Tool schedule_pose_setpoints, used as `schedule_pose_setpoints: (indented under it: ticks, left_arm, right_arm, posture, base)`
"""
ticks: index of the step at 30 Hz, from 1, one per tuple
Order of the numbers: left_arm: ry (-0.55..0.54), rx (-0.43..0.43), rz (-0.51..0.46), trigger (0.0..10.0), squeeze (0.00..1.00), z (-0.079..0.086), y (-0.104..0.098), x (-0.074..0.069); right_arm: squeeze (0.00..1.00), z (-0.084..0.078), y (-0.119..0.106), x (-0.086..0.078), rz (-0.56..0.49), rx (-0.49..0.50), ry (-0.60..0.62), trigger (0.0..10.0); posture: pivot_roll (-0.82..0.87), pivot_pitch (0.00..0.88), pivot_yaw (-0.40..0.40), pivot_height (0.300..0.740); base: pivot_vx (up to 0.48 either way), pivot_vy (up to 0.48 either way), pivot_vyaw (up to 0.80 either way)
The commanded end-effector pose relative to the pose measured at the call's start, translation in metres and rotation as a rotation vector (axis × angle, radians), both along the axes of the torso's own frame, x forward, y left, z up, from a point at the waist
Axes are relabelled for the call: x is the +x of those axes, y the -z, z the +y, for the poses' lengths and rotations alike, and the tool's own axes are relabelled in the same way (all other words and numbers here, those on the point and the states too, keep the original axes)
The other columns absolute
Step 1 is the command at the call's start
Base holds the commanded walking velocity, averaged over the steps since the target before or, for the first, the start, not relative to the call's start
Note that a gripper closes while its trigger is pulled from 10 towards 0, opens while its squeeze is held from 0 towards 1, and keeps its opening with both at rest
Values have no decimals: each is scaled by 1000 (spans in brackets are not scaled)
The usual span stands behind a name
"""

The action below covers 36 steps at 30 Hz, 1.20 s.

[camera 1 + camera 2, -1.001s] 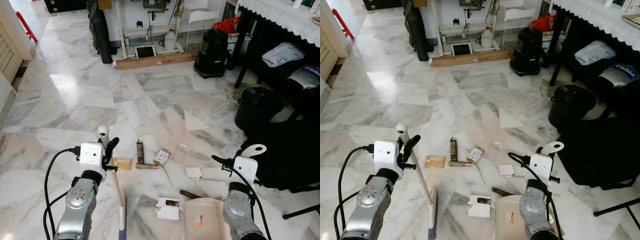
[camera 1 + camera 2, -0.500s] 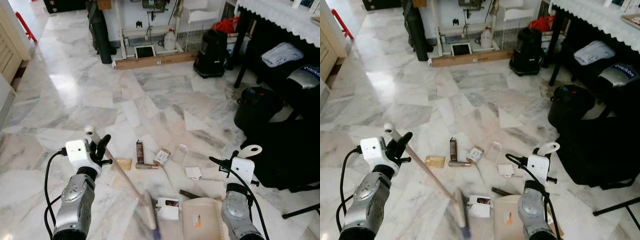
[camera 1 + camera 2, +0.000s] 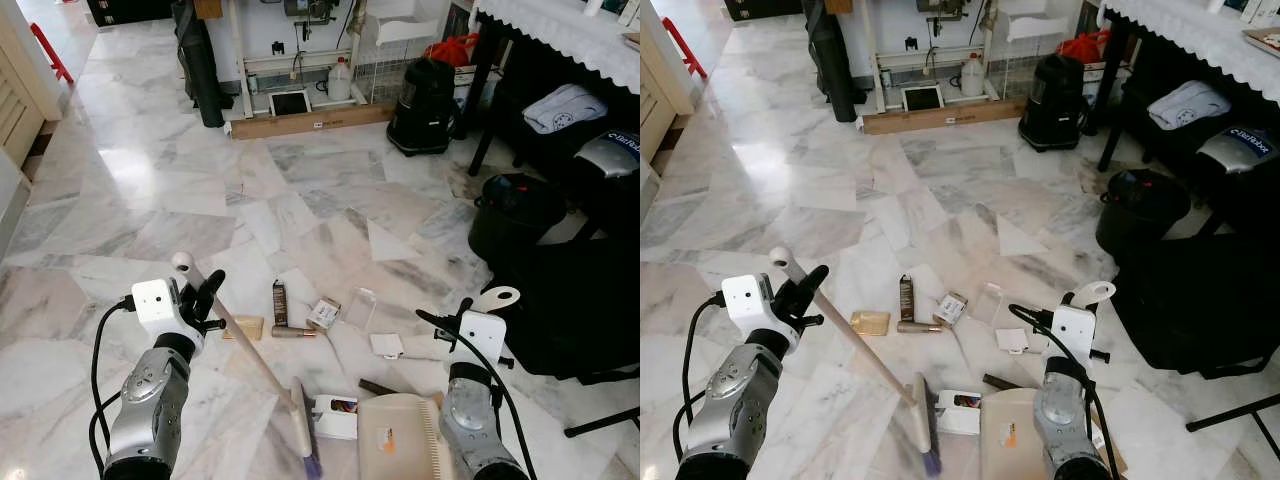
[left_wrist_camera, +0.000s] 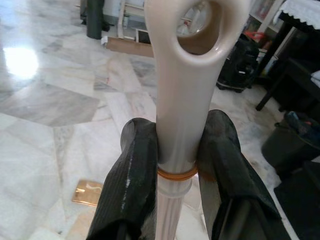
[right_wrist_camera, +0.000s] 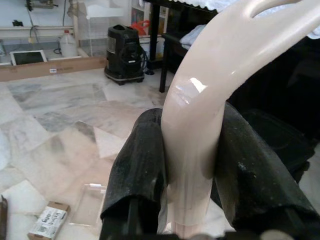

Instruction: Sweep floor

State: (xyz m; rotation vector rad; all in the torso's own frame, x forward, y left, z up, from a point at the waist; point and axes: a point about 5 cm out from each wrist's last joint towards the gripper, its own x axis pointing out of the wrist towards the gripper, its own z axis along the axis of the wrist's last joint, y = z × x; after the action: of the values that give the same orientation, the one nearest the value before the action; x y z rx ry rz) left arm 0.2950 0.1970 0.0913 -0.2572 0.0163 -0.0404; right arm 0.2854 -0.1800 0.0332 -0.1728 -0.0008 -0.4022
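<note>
Two cream plastic cleaning tools are held over a white and grey marble floor point(image 3: 150, 190), one in each gripper. The left gripper point(image 3: 196, 300) has its two black fingers point(image 4: 131, 185) closed tight around the cream broom handle point(image 3: 245, 345), just below the hanging loop at the handle's end. From this gripper the handle slants down and away toward the robot's right, ending at the broom head with purple bristles point(image 3: 306, 430), which rests on the floor. The right gripper point(image 3: 462, 318) is clamped on the curved cream dustpan handle point(image 5: 200, 125); the cream dustpan tray point(image 3: 400, 440) lies flat on the floor below it, just to the right of the broom head.

Litter is scattered between and ahead of the two grippers: a white card box point(image 3: 335, 416) touching or nearly touching the broom head, a small gold foil packet point(image 3: 246, 327) near the left gripper, a dark brown tube point(image 3: 280, 302), a small printed carton point(image 3: 323, 313), a clear plastic sleeve point(image 3: 360, 308) and a white scrap of paper point(image 3: 387, 345) close to the right gripper.

Farther beyond the right gripper stand a black bucket point(image 3: 515, 215) and a black vacuum cleaner point(image 3: 425, 105). A long cardboard box point(image 3: 310, 120) lies along the far wall.
</note>
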Motion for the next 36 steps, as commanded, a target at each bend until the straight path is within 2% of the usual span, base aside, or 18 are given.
schedule_pose_setpoints:
  ticks: [1,9,12,15,18,22,29,31,33,36]
  left_arm:
    - [41,-1,-5,10000,0,-1,-3,0]
    - [146,29,19,10000,0,-11,0,1]
    - [176,18,34,10000,0,-14,2,0]
    - [196,-28,50,10000,0,-18,4,0]
    - [193,-41,55,10000,0,-16,5,-1]
    - [182,-131,41,10000,0,-11,0,0]
    - [207,-221,20,10000,0,-8,-8,-1]
    - [197,-224,6,10000,0,-6,-11,-1]
    - [139,-178,-33,10000,0,1,-20,2]
    - [142,-219,-45,10000,0,1,-24,2]
  right_arm:
    - [0,3,-2,3,-4,9,-6,10000]
    - [0,5,-2,4,4,15,-17,10000]
    - [0,5,-1,4,10,18,-19,10000]
    - [0,6,0,4,15,20,-24,10000]
    - [0,7,0,4,19,22,-29,10000]
    - [0,8,1,5,24,23,-37,10000]
    - [0,9,1,5,30,24,-43,10000]
    - [0,9,1,5,31,24,-43,10000]
    - [0,9,1,5,33,23,-45,10000]
    - [0,9,1,5,33,24,-45,10000]
  posture:
    - [144,75,17,740]
    - [142,76,17,740]
    - [142,77,18,740]
    - [141,82,19,740]
    - [142,83,19,740]
    - [146,85,17,740]
    - [149,87,16,740]
    - [149,89,16,740]
    - [150,90,15,740]
    - [152,92,14,740]
  base:
    - [0,0,0]
    - [0,0,0]
    - [0,0,0]
    - [0,0,0]
    - [0,0,0]
    - [0,0,0]
    - [0,0,0]
    - [0,0,0]
    - [0,0,0]
    - [0,0,0]
